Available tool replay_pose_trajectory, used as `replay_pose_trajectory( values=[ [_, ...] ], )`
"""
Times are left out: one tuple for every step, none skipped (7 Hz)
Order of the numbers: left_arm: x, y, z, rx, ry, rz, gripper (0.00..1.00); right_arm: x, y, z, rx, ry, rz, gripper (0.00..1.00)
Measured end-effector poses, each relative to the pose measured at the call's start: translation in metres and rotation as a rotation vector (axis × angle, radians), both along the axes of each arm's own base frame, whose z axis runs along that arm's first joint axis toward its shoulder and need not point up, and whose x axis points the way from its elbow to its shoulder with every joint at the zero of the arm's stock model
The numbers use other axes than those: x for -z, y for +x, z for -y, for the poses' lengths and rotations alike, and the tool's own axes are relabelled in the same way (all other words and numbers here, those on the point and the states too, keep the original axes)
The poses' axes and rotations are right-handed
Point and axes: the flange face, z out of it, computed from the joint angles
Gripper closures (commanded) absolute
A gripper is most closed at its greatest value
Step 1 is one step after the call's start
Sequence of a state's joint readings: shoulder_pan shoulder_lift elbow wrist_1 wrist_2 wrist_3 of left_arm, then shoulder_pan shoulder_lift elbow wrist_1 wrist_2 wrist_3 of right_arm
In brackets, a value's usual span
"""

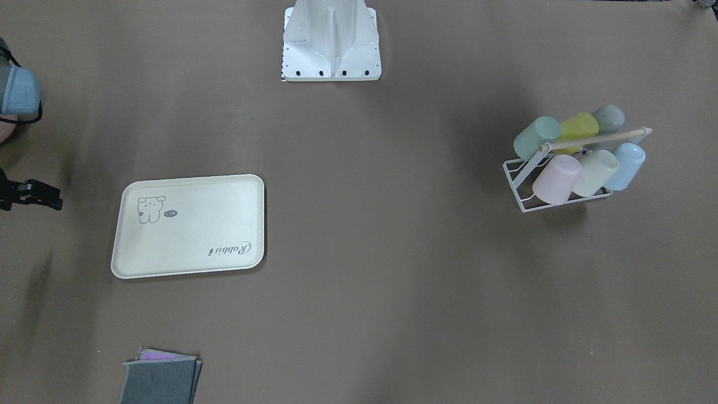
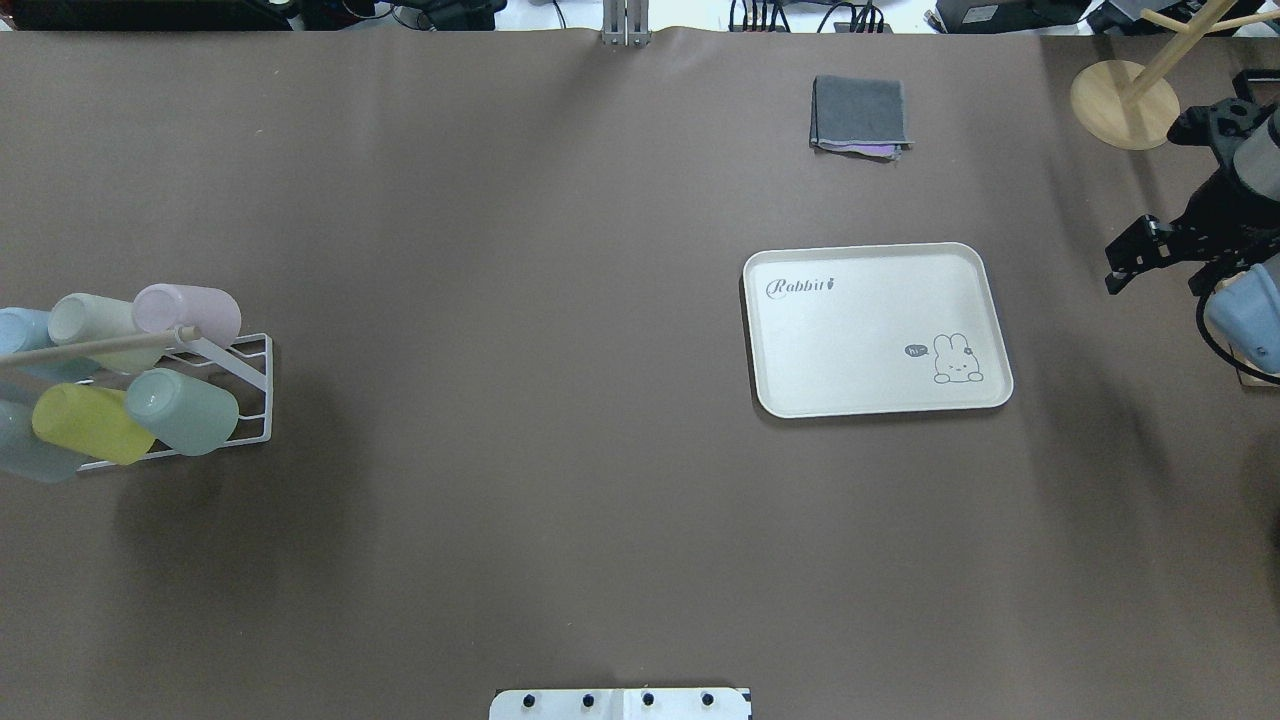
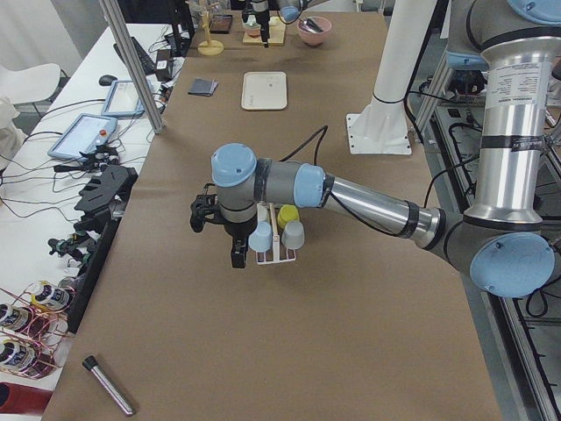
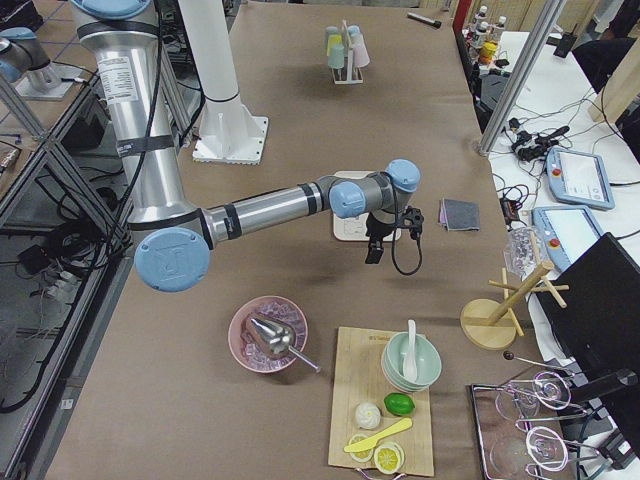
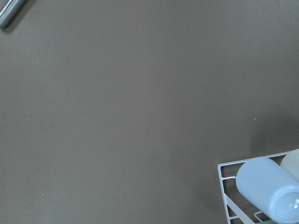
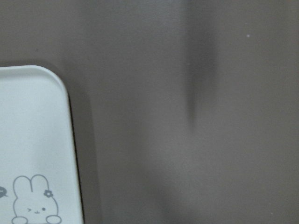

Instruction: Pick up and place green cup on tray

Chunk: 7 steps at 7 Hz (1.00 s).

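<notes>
Front-facing: smooth, tapered green cup lies tilted on a white wire rack, ending its robot-side row. The flat cream tray is well apart from the rack, right gripper farther still, grip unreadable. Left side: left gripper just beside the rack, grip unreadable.

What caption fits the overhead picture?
Green cup rests on the white rack, far left; the cream tray sits bare toward the right.

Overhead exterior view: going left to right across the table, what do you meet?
Green cup on the wire rack → tray → right gripper. The folded cloth and wooden stand overlap others, so omitted.
</notes>
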<state>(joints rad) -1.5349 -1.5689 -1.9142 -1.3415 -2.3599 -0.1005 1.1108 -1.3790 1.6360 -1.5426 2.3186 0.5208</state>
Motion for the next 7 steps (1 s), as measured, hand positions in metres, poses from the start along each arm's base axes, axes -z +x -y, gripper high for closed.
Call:
replay_pose_trajectory(
  values=[
    [0.016,0.022,-0.001,0.005,-0.019,-0.003,0.02,0.000,-0.018,0.003,-0.001,0.025,0.019,0.00],
    [0.035,0.048,-0.004,0.012,-0.039,-0.005,0.02,-0.004,-0.031,0.008,-0.007,0.039,0.034,0.00],
    [0.057,0.075,-0.010,0.023,-0.059,-0.003,0.02,-0.006,-0.040,0.011,-0.016,0.031,0.042,0.00],
    [0.076,0.102,-0.017,0.033,-0.079,0.001,0.02,-0.006,-0.050,0.011,-0.034,0.002,0.043,0.00],
    [0.095,0.127,-0.026,0.039,-0.089,0.008,0.02,-0.003,-0.063,0.011,-0.058,-0.037,0.042,0.01],
    [0.113,0.148,-0.036,0.039,-0.079,0.023,0.02,0.002,-0.079,0.013,-0.073,-0.072,0.039,0.02],
    [0.131,0.164,-0.047,0.032,-0.052,0.035,0.02,0.006,-0.098,0.015,-0.068,-0.083,0.041,0.09]
  ],
)
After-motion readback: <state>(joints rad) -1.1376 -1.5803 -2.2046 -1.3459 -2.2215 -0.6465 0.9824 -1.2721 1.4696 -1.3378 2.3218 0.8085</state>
